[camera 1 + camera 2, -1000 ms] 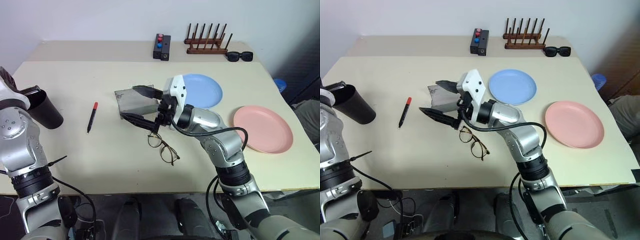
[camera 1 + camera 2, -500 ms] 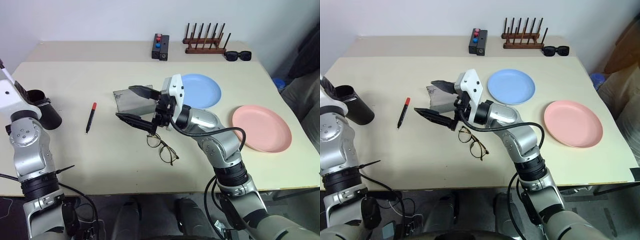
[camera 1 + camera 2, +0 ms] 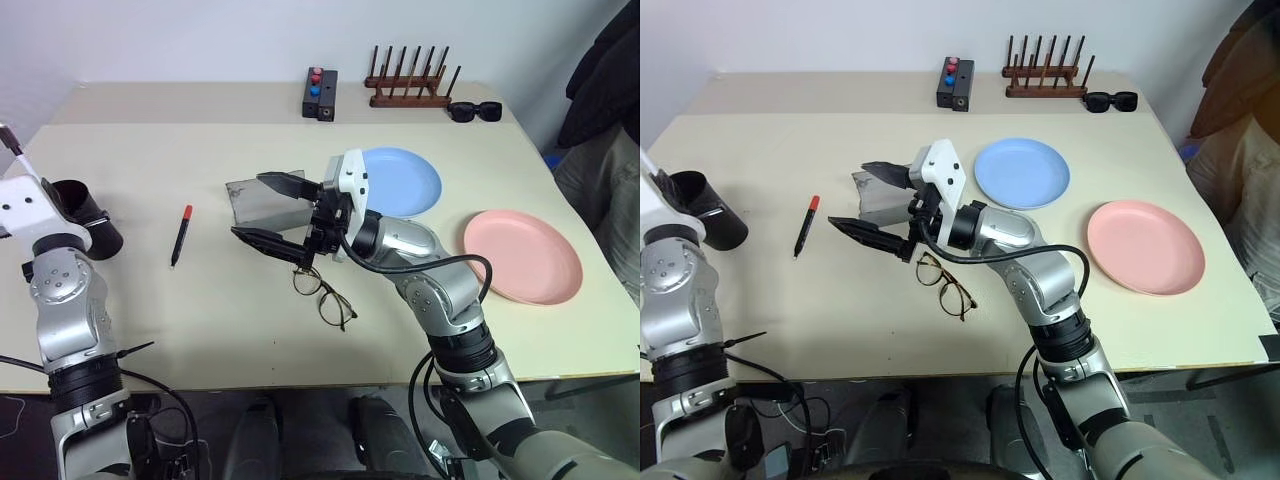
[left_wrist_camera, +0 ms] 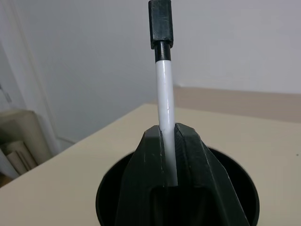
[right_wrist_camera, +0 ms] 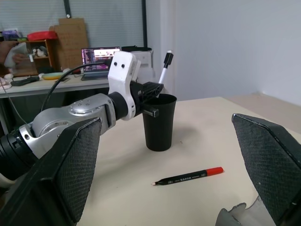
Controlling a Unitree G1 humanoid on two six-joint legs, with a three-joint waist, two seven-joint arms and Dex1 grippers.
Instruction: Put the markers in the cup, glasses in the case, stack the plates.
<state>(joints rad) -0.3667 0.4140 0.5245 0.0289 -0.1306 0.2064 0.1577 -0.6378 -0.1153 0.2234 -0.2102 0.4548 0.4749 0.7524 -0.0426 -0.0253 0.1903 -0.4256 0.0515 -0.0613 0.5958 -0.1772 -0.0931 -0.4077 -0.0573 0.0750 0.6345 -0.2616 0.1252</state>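
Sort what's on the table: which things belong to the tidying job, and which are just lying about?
Job: white marker, red-capped marker, black cup, wire glasses, grey case, blue plate, pink plate.

Lying about: sunglasses, wooden rack, black button box.

From the head we look forward and down over the table. Our left wrist view faces close into the cup; our right wrist view sees it farther off.
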